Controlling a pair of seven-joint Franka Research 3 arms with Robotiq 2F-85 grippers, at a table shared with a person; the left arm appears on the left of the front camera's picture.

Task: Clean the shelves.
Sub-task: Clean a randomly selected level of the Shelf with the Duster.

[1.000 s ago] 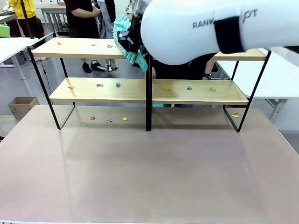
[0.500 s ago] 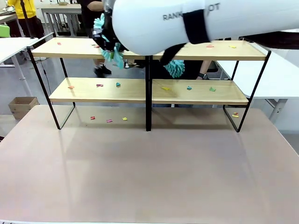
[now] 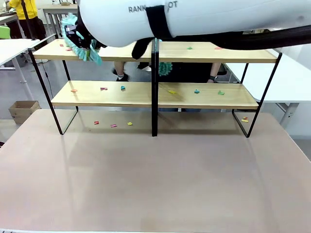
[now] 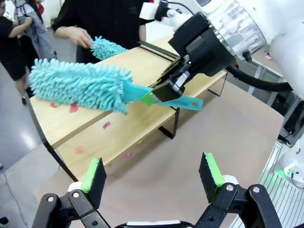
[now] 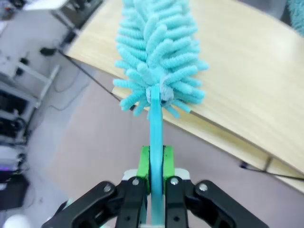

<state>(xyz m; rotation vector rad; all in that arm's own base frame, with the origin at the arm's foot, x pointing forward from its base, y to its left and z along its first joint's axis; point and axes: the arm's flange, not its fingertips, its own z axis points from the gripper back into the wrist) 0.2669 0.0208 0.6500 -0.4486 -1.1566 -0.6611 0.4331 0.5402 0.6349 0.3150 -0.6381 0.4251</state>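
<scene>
**Teal duster gripped over the top-left board of the shelves**

Nearest: bare pinkish tabletop [image 3: 155, 179]. High over it in the left wrist view, left end effector [image 4: 152, 166], spread wide, nothing between the green pads [image 4: 93, 173].

Farther back on the tabletop: the shelves [image 3: 102, 94], two light wooden boards on a thin black frame with a black centre post, spanning nearly the full width. Small coloured paper scraps [image 3: 113, 125] on the tabletop under the lower tier, more on the lower board and on the top board.

Across the top tier from the right side: white right arm [image 3: 204, 19]. At its tip, right end effector [image 5: 156, 161], clamped tight on the flat handle of a teal duster [image 5: 159, 61], green pads pressed against both faces of the handle. Fluffy head over the left end of the top board, tilted along its front edge; contact with the wood not clear.

Beyond the shelves: a person in dark clothing, one hand [image 4: 78, 35] holding a second teal duster [image 4: 107, 47] at the far side of the top board. Off to the left on the floor, a cardboard box [image 3: 22, 110].
</scene>
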